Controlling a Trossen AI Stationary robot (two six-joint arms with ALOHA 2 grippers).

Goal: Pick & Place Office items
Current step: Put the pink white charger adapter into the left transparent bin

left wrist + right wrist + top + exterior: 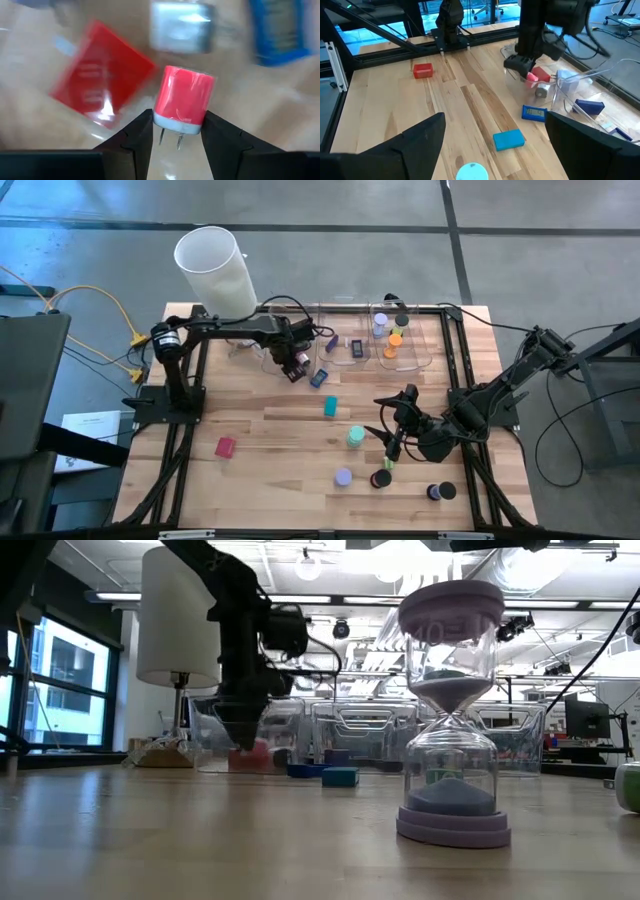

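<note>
My left gripper (297, 364) points down at the near edge of the left clear bin (290, 330), shut on a small red plug block (184, 97) with a white pronged end. Beside it lie a flat red square (100, 75), a silvery piece (182, 25) and a blue flat rectangle (280, 30). My right gripper (490, 150) hangs wide open over the table's right half (390, 425), holding nothing. Loose on the wood lie a teal block (330, 407), a red block (225, 447), a teal disc (355, 436) and black discs (381, 478). My left gripper pinches the plug block's white pronged end (177, 122) between its two fingers (142, 137). The fingers come from above, pointing down. The red body faces up toward the wrist and the prongs point down. Whether the block rests on the surface below, I cannot tell.
A tall white cylinder (215, 270) stands at the far left. Further clear bins (405, 340) at the far edge hold small pieces. A lavender-capped hourglass (450, 710) stands near the front edge. Black frame rails (170, 395) run along both sides.
</note>
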